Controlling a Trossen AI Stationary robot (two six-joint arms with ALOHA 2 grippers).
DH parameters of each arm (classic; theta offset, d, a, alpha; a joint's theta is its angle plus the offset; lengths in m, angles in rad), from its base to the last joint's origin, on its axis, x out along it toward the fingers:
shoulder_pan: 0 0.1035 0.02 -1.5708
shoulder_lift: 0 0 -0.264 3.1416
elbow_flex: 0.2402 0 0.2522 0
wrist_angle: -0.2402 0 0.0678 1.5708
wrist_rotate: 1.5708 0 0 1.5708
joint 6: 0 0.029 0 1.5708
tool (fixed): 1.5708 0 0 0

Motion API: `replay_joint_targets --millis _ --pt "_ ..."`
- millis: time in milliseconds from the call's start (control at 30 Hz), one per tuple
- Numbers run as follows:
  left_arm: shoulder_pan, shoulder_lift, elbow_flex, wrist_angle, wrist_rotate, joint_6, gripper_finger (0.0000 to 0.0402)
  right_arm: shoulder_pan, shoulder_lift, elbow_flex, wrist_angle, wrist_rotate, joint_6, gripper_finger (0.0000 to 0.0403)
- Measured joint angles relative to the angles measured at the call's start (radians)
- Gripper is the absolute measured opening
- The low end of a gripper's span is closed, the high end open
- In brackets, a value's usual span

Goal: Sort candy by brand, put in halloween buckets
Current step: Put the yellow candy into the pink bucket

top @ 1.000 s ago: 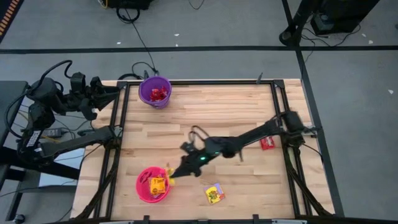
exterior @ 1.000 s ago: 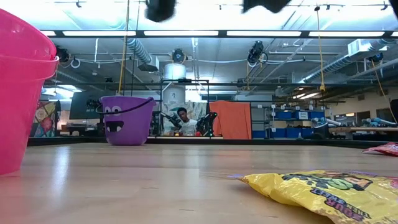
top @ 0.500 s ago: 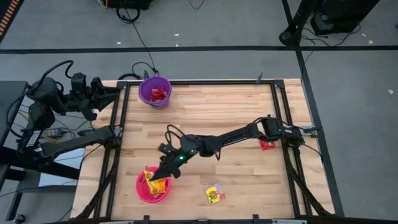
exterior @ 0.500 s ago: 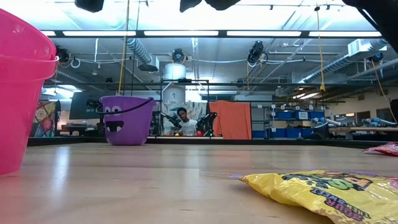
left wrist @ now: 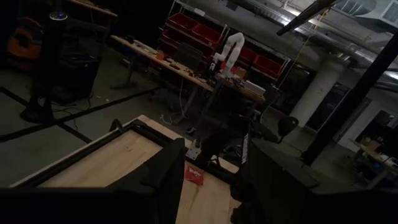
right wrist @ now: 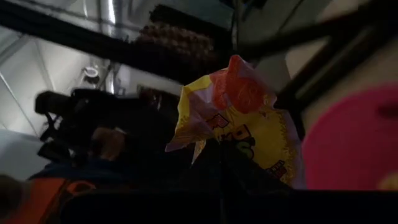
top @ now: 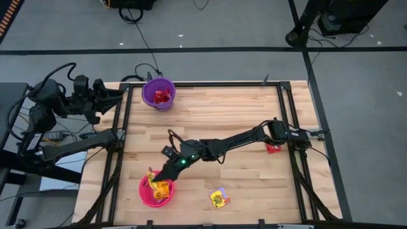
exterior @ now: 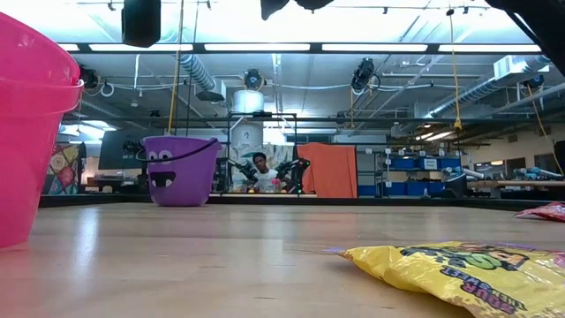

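My right arm reaches across the table, and my right gripper (top: 158, 179) is shut on a yellow candy packet (right wrist: 239, 121) over the pink bucket (top: 145, 194). More yellow candy (top: 163, 189) lies in that bucket. The purple bucket (top: 158, 93) stands at the far left with red candy (top: 161, 96) inside. On the wood lie one yellow packet (top: 219, 198) near the front edge and one red packet (top: 273, 147) by the right edge. My left gripper (left wrist: 211, 163) waits open beyond the table's far left corner (top: 117, 94). My right gripper pinches one end of the yellow packet (right wrist: 249, 155) between its two fingers. The fingers come from the table's far right side, slanting toward the near left. The packet sticks out past the fingertips, lifted clear above the pink bucket (right wrist: 354, 137).
A black metal frame (top: 124, 127) runs along the table's edges. In the low view the pink bucket (exterior: 26, 132) fills the left, the purple bucket (exterior: 181, 168) stands farther back, and the yellow packet (exterior: 459, 269) lies close. A person (exterior: 259, 168) sits far behind the table.
My right gripper has carried the yellow packet toward the table's left edge, from beside the pink bucket's right rim to over its opening. Most of that move came early in the second. The gripper has stayed shut on the packet.
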Motion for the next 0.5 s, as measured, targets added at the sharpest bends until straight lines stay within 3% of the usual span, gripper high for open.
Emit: replay_joint_targets --millis 267,500 --pt "0.0 0.0 0.0 0.0 0.0 0.004 0.0182 0.03 -0.001 0.0 -0.084 -0.041 0.043 0.0004" --pt "0.0 0.0 0.0 0.0 0.0 0.0 0.0182 0.023 -0.002 0.0 -0.086 0.001 -0.001 0.0026"
